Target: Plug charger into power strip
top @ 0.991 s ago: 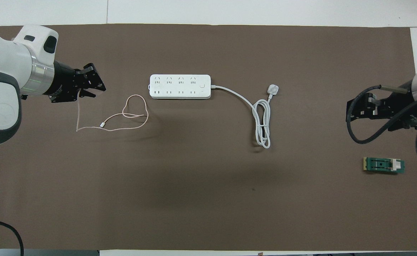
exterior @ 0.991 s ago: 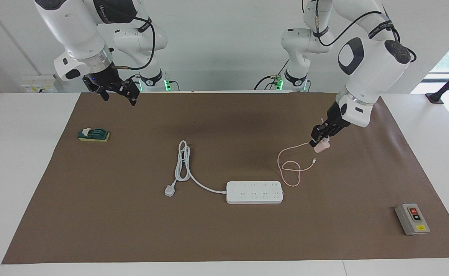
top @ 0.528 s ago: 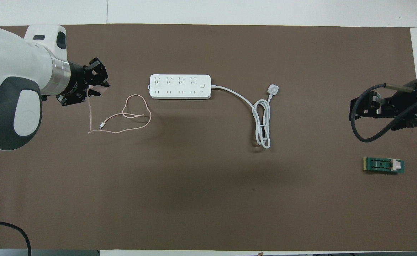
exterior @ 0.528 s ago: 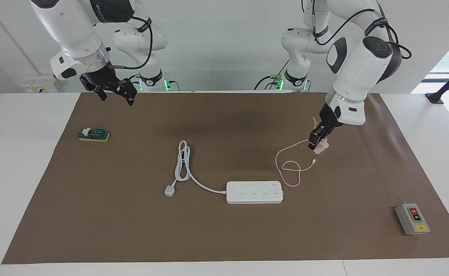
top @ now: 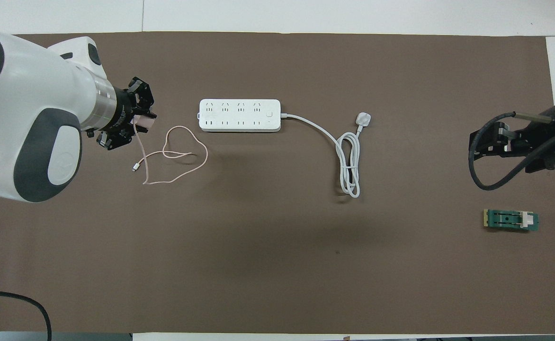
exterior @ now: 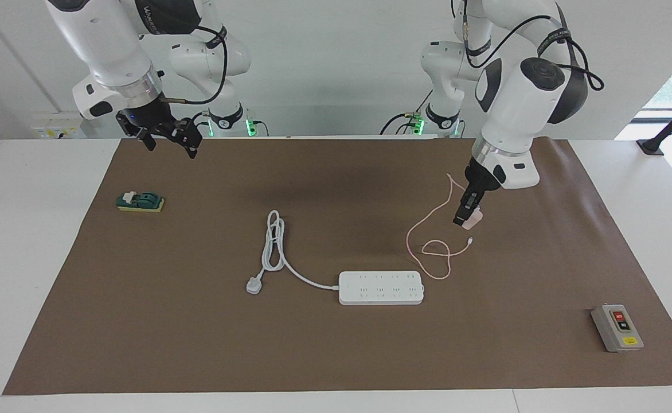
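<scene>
One light, rigid charger [exterior: 473,218] clamped in left end effector [exterior: 465,217] mid-right; limp cable trails. Right end effector [exterior: 167,139] open, upper left.

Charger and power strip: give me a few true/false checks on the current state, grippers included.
1. The left gripper is shut on the charger. True.
2. The charger is plugged into the power strip. False: it is held up in the air, apart from the strip.
3. The right gripper holds the white plug. False: it is open and empty, waiting in the air at the right arm's end; the plug lies on the brown mat.
4. The charger's pink cable trails down in loops on the mat, nearer to the robots than the strip. True.
5. The grey switch box sits on the power strip. False: it lies apart, toward the left arm's end.
</scene>
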Tool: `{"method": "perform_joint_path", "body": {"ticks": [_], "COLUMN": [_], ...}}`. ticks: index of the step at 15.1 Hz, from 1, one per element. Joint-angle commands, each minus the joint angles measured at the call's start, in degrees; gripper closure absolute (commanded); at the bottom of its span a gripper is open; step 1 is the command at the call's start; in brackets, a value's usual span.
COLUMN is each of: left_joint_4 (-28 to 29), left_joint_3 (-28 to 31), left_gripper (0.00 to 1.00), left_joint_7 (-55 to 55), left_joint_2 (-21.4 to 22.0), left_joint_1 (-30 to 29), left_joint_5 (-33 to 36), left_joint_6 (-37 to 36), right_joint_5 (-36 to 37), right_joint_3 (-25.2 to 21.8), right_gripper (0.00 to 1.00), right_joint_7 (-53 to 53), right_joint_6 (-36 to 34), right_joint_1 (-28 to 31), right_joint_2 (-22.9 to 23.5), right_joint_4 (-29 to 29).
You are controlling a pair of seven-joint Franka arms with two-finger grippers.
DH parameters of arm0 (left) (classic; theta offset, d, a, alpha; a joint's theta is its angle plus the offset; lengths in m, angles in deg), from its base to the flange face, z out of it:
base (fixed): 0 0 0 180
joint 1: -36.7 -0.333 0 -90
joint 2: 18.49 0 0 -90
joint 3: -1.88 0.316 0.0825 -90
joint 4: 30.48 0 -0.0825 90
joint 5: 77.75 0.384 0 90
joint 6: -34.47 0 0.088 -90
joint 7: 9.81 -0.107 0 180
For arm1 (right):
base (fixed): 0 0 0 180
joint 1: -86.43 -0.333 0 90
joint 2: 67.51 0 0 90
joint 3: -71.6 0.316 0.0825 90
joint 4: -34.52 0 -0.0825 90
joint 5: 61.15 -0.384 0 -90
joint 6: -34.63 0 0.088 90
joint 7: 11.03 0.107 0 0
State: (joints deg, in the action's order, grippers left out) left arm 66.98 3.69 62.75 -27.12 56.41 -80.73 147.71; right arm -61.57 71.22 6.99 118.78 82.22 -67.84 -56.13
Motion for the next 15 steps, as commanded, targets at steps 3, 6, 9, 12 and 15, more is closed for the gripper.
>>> {"method": "perform_joint_path", "body": {"ticks": [3,6,9,12,15], "left_joint_4": [-10.09,-10.44,-15.34,-25.02,-29.5], "left_joint_3": [0.65,0.82,0.91,3.45,6.0], "left_gripper": [1.0,1.0,1.0,1.0,1.0], "left_joint_7": [13.64,20.74,29.8,37.46,41.94], "left_joint_2": [-8.15,-10.25,-16.21,-25.01,-29.76], "left_joint_1": [1.29,1.99,3.4,6.56,9.46], "left_joint_5": [4.03,6.84,8.52,8.35,8.0], "left_joint_6": [-5.84,-5.15,-5.05,-6.54,-7.77], "right_joint_5": [0.94,0.94,0.94,0.94,0.94], "right_joint_3": [0.82,0.82,0.91,0.91,0.91], "right_gripper": [0.0,0.0,0.0,0.0,0.0], "right_joint_7": [-1.58,-1.67,-1.76,-1.76,-1.75], "right_joint_6": [-1.01,-1.01,-1.01,-1.01,-1.01], "right_joint_1": [1.92,1.92,1.83,1.83,1.83], "right_joint_2": [-0.37,-0.46,-0.46,-0.46,-0.46], "right_joint_4": [0.39,0.3,0.22,0.3,0.3]}}
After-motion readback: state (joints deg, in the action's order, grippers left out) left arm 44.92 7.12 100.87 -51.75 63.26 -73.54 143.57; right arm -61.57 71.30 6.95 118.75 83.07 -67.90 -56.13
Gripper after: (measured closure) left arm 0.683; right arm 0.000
